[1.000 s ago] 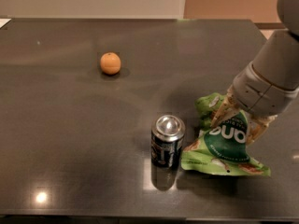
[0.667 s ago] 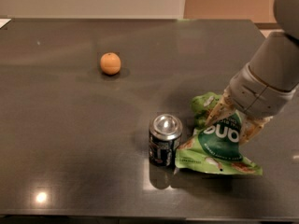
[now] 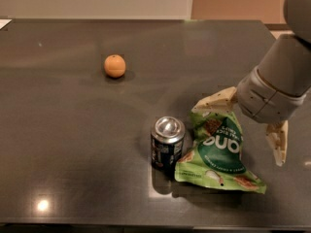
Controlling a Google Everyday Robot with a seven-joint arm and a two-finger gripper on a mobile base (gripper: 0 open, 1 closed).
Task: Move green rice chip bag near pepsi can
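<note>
Camera view: a dark glossy tabletop (image 3: pixel 73 144) is seen from above and in front. The pepsi can (image 3: pixel 167 142) is stood upright at lower centre, its silver top facing up and pale markings visible on its dark side. The green rice chip bag (image 3: pixel 216 152) is laid flat and crumpled just right of the can, with the dark green circle and white letters facing up and tan chips pictured near its corners. The bag's lower left edge is seen right at the can's base; whether the two are actually touching cannot be told. The claw (image 3: pixel 237 136) is positioned over the bag's upper right part, carried by a grey arm (image 3: pixel 279 86) that enters from the right edge. Its jaws are spread wide, nothing being pinched between them. One of its tan fingers (image 3: pixel 214 102) is stretched over the bag's crumpled top edge, and the other is pointed down past the bag's right side, apart from it. A round orange fruit (image 3: pixel 115 65) is placed well apart from the can, up and to the left. A bright light reflection (image 3: pixel 43 205) is seen near the tabletop's lower left edge.
</note>
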